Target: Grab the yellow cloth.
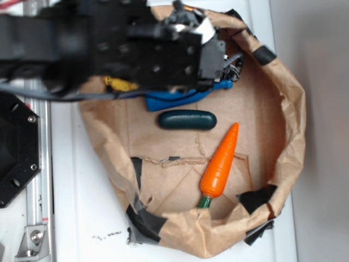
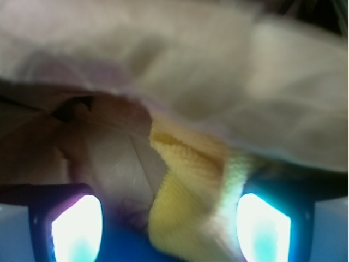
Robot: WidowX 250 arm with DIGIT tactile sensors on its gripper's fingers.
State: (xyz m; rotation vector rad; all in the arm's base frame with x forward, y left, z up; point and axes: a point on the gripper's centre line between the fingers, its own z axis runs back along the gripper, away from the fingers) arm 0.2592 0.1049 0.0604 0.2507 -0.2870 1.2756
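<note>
The yellow cloth (image 2: 191,191) is fuzzy and folded. In the wrist view it lies between my two fingers, closer to the right finger (image 2: 263,226), with the left finger (image 2: 76,229) well apart from it. My gripper (image 2: 170,224) is open and low over the cloth. A blue bottle (image 2: 131,245) lies just under the jaws. In the exterior view only a small corner of the cloth (image 1: 121,84) shows under my black arm (image 1: 136,43), which hides the fingers and the rest of the cloth.
The things lie in a brown paper nest (image 1: 289,136) with raised crumpled walls and black tape patches. Inside are the blue bottle (image 1: 180,98), a dark green oblong object (image 1: 187,120) and an orange carrot (image 1: 221,164). The paper wall (image 2: 218,71) looms close ahead of the gripper.
</note>
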